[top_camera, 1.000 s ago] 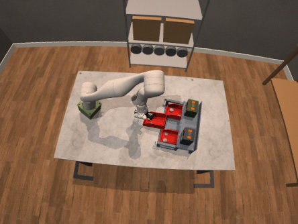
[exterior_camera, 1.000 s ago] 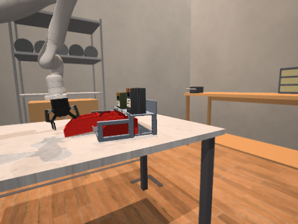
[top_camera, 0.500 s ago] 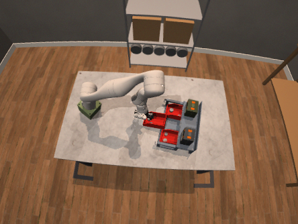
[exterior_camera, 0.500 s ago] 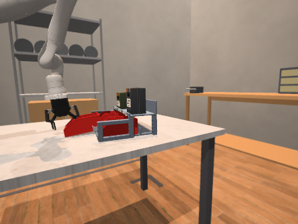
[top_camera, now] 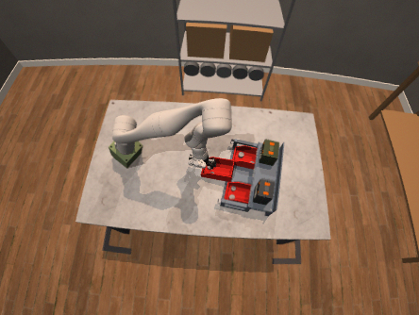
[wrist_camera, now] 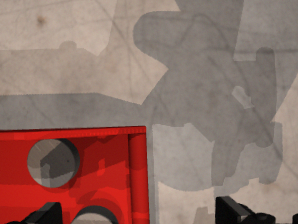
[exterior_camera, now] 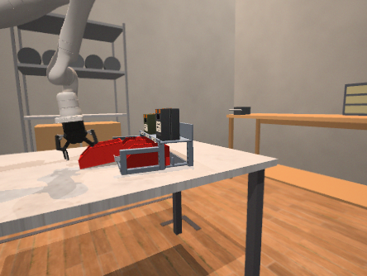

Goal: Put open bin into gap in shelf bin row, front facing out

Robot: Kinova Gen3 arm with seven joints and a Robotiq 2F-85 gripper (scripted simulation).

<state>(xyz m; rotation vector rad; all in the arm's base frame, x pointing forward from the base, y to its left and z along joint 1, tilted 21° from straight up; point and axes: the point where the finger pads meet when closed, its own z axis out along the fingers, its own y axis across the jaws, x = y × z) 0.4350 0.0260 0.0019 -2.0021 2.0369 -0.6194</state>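
Red bin at the mouth of the gap, gripper open over its outer end

A red, open-topped rectangular bin (top_camera: 221,168) (exterior_camera: 98,154) (wrist_camera: 100,192) lies at the front of the blue-grey metal shelf (top_camera: 279,181) (exterior_camera: 161,157), lined up with the gap in its row. Most of its length is out over the pale stone-look table (top_camera: 160,207) (exterior_camera: 37,200) (wrist_camera: 175,197), and its inner end is at the shelf's front; whether that end rests on the lip cannot be told. Two round grey parts (wrist_camera: 52,163) show inside it.

The black two-finger gripper (top_camera: 210,162) (exterior_camera: 78,149) (wrist_camera: 140,215) stands wide open and holds nothing. It points down above the bin's end farthest from the shelf, one finger on the bin's side of the end wall and the other beyond it.

On the shelf, a red bin with one visible round part (top_camera: 244,157) sits on one side of the gap, and a red bin with two round parts (top_camera: 238,192) (exterior_camera: 142,159) on the other. Above them, toward the shelf's back, a dark green box (top_camera: 270,152) (exterior_camera: 149,124) and a dark grey box (top_camera: 264,190) (exterior_camera: 167,124), both with orange marks, stand on the upper board.

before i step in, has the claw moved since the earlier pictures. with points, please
No, no shift shows: in the exterior view the claw (top_camera: 210,163) (exterior_camera: 78,150) (wrist_camera: 139,212) hangs at the same place beside the near end of the red bin (top_camera: 218,170) (exterior_camera: 97,154) (wrist_camera: 139,175).
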